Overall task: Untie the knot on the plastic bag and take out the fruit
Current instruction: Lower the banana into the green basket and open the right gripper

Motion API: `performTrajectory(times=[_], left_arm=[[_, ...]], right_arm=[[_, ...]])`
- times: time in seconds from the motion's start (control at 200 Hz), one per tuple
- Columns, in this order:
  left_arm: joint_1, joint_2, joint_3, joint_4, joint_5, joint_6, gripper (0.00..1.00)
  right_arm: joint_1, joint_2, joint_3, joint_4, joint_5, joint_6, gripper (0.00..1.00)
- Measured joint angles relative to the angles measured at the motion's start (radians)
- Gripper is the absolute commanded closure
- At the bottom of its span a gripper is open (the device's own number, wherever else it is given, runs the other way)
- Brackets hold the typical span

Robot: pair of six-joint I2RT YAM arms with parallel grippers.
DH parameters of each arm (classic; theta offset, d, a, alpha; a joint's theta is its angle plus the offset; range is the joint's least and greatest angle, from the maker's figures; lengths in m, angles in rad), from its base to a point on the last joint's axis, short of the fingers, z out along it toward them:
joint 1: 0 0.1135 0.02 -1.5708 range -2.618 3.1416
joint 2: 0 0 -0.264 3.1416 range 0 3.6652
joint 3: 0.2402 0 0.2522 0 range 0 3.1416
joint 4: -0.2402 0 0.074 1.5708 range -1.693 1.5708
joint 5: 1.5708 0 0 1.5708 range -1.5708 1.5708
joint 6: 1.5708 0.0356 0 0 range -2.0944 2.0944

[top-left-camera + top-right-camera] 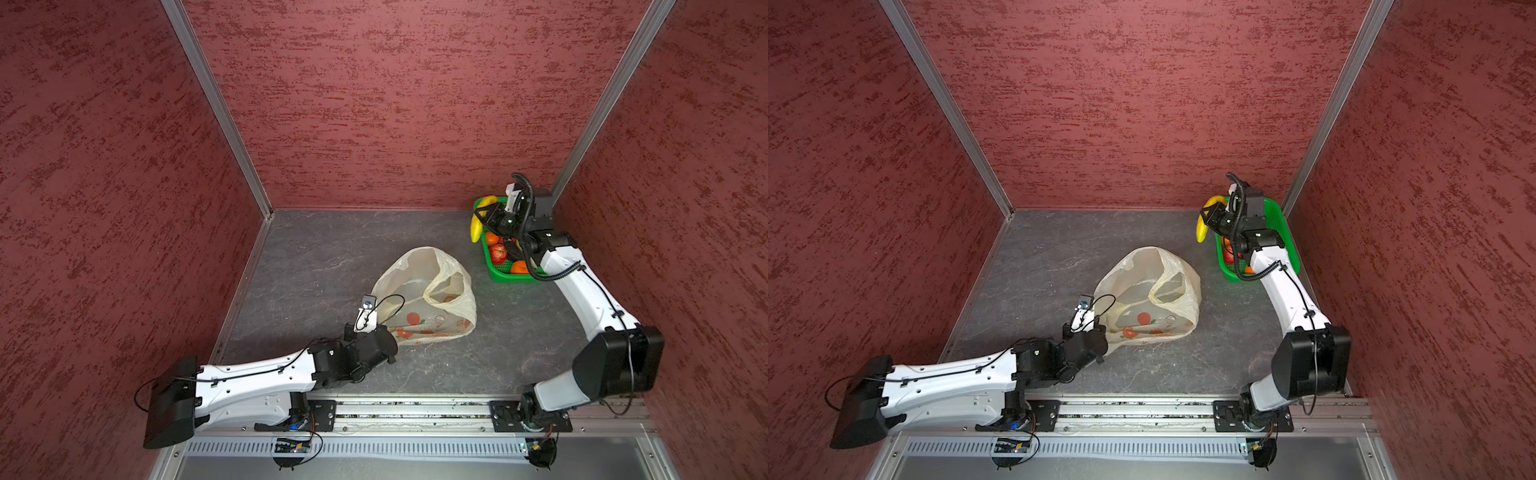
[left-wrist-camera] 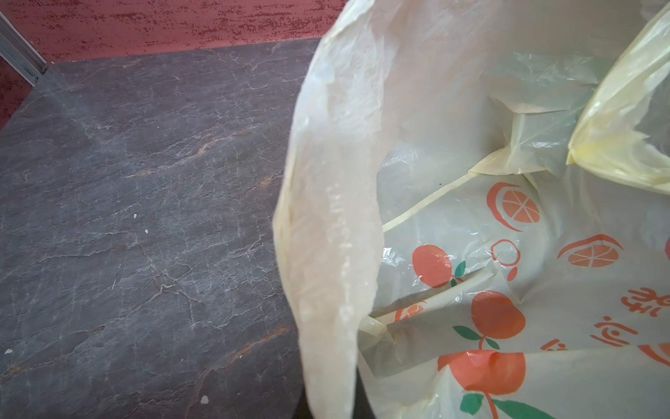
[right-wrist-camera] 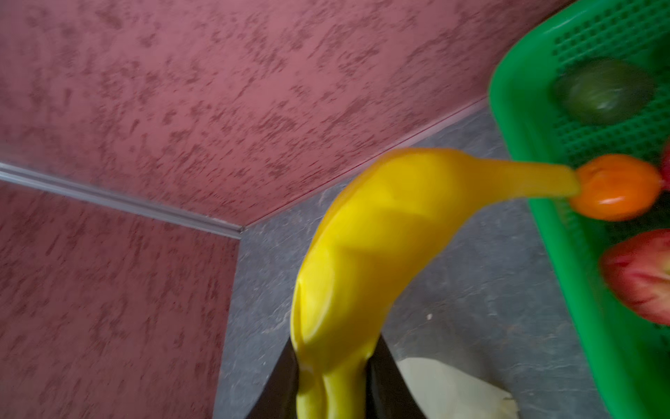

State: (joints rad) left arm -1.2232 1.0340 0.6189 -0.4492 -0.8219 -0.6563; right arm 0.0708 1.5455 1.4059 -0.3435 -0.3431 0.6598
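Observation:
The plastic bag lies mid-table with its mouth wide open; no knot shows on it. My left gripper is shut on the bag's near rim. In the left wrist view the plastic bag shows only its printed inside, no fruit. My right gripper is shut on a yellow banana, held above the left edge of the green basket. An orange, a red apple and a dark avocado lie in the basket.
The basket stands in the far right corner against the red walls. An aluminium rail carrying both arm bases runs along the table's front edge. Grey stone-patterned tabletop lies to the left of and behind the bag.

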Motion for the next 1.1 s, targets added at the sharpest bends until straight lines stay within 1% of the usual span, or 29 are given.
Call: performTrajectory(times=[0.125, 0.316, 0.491, 0.616, 0.671, 0.802, 0.857, 0.947, 1.102], left_arm=[[0.000, 0.012, 0.012, -0.001, -0.002, -0.003, 1.00], [-0.002, 0.016, 0.016, -0.008, -0.003, -0.018, 1.00], [-0.006, 0.040, 0.027, -0.024, -0.011, -0.029, 1.00], [-0.006, 0.053, 0.043, -0.030, -0.014, -0.034, 1.00], [-0.006, 0.059, 0.049, -0.031, -0.015, -0.038, 1.00], [-0.007, 0.067, 0.051, -0.032, -0.017, -0.048, 1.00], [-0.007, 0.068, 0.051, -0.034, -0.018, -0.051, 1.00], [-0.006, 0.070, 0.051, -0.034, -0.022, -0.052, 1.00], [-0.003, 0.072, 0.051, -0.029, -0.026, -0.051, 1.00]], right_arm=[[-0.077, 0.089, -0.001, 0.031, 0.020, -0.016, 0.74], [-0.154, 0.227, 0.030, 0.061, 0.053, -0.040, 0.74], [-0.205, 0.386, 0.131, 0.080, 0.087, -0.058, 0.73], [-0.233, 0.498, 0.241, 0.077, 0.095, -0.066, 0.71], [-0.242, 0.547, 0.299, 0.065, 0.100, -0.071, 0.67], [-0.250, 0.631, 0.408, 0.034, 0.125, -0.090, 0.46], [-0.251, 0.642, 0.426, 0.016, 0.137, -0.100, 0.39], [-0.251, 0.644, 0.435, -0.002, 0.154, -0.109, 0.36], [-0.251, 0.637, 0.430, -0.016, 0.164, -0.115, 0.34]])
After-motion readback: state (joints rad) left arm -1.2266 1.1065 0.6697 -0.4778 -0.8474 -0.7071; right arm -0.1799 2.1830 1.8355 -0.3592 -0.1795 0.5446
